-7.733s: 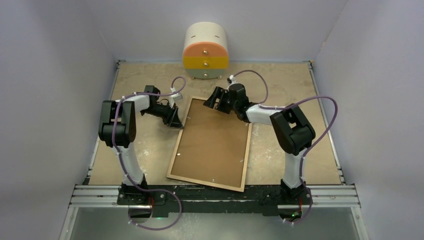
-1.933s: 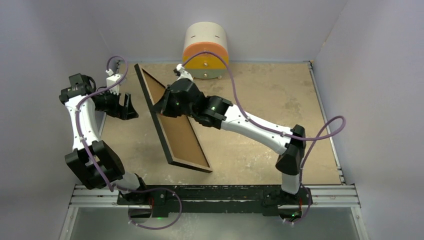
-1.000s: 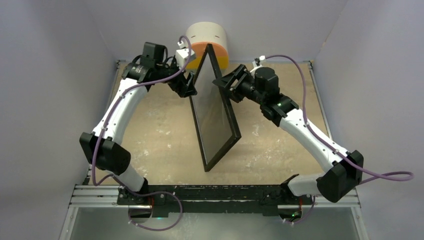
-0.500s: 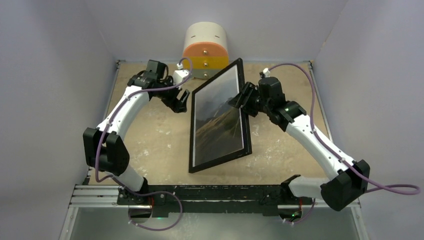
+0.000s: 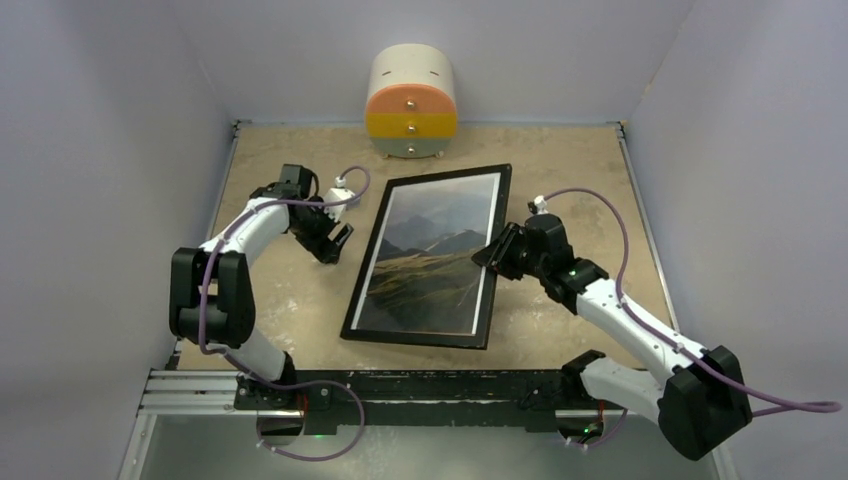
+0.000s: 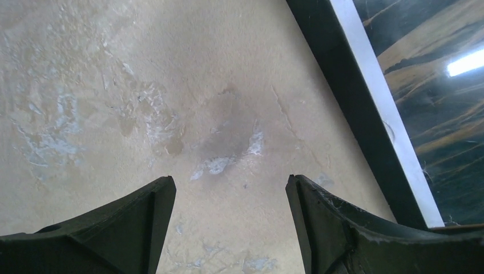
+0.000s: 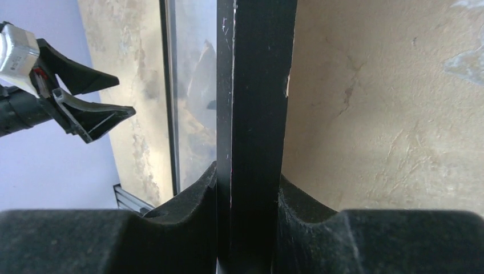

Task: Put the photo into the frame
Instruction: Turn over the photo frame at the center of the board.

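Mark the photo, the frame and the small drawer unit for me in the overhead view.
photo (image 5: 430, 258), top view, middle of the landscape print.
frame (image 5: 415, 338), top view, its near black edge.
drawer unit (image 5: 412, 100), top view, the orange drawer front.

left arm (image 5: 245, 225) and right arm (image 5: 630, 320): white links, black joint housings, a purple cable (image 5: 585, 190) run along each; fingers (image 6: 114, 228) black, wedge-shaped, matte; white block (image 5: 342, 187) just behind the left fingers.

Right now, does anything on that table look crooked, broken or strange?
The picture frame lies slanted, not square to the table, with the right tool clamped on its right edge. The table is blotched with pale scuffs. Nothing looks broken.
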Tool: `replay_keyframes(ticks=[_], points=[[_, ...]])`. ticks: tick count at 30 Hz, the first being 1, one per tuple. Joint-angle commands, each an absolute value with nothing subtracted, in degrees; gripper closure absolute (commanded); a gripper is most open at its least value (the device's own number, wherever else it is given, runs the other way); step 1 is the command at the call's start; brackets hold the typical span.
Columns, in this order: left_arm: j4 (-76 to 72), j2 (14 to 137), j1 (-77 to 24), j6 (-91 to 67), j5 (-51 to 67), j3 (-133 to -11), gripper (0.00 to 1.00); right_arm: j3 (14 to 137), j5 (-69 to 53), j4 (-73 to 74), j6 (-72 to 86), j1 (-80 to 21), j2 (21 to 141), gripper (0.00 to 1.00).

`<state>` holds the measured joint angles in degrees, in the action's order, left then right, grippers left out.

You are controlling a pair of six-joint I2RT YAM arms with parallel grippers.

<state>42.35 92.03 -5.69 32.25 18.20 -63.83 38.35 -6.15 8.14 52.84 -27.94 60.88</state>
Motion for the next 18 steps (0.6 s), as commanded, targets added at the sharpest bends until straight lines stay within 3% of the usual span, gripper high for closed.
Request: replay_keyframes(ticks=[1,18], points=[[35.7,93.4,-5.7,34.9,14.5,-61.0,0.24,32.4,-7.7,-4.3,57.1,-27.9,60.7,0.78],[29.7,99.0,-6.1,35.9,13.5,-54.4,0.26,31.9,-12.9,-11.1,48.1,-26.1,78.0,0.67]])
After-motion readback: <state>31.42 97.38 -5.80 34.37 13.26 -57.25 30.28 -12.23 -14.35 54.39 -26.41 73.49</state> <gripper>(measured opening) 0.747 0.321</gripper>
